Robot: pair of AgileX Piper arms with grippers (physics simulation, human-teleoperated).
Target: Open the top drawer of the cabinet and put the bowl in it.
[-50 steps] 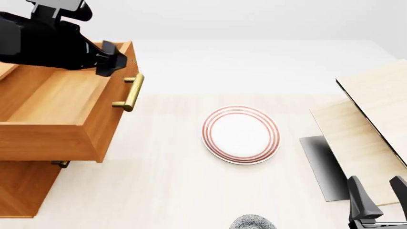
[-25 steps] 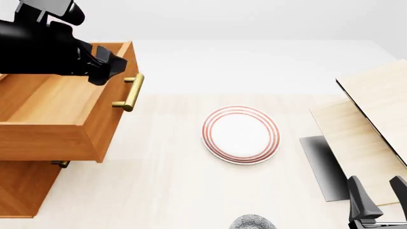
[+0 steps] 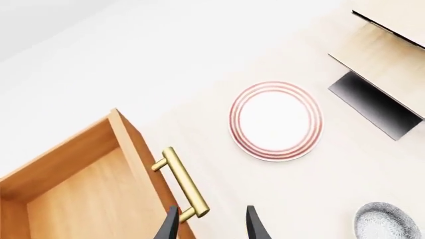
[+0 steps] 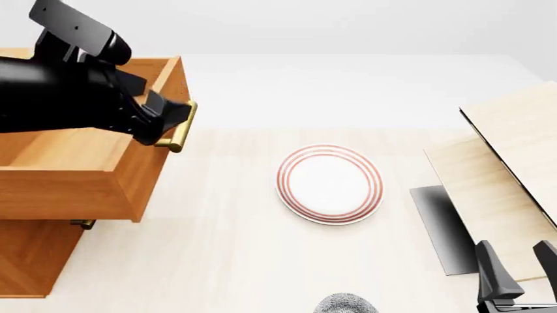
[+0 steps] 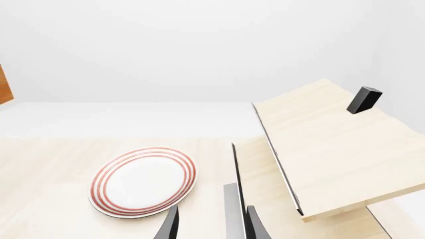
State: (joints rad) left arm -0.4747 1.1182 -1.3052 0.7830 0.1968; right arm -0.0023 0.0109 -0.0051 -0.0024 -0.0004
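The cabinet (image 4: 30,257) stands at the left with its top drawer (image 4: 78,147) pulled out; the drawer's inside is bare wood (image 3: 86,199). My left gripper (image 4: 167,117) hovers at the drawer's front by the brass handle (image 4: 179,139), open. In the left wrist view one fingertip (image 3: 170,225) overlaps the handle's (image 3: 180,184) end, and nothing is held in that gripper (image 3: 211,226). The speckled bowl (image 4: 346,304) sits at the table's near edge, partly cut off, and shows again in the left wrist view (image 3: 387,222). My right gripper (image 4: 515,270) is open at the near right, apart from the bowl.
A white red-ringed plate (image 4: 329,184) lies mid-table between drawer and bowl. Pale light-wood boards (image 4: 509,163) slope at the right over a dark slab (image 4: 442,228), with a small black block (image 5: 364,99) on top. Lower drawers sit shut under the open one.
The left arm has swung a short way down from just above the drawer's front, so its gripper is now at the handle. The right arm, bowl and plate are unmoved.
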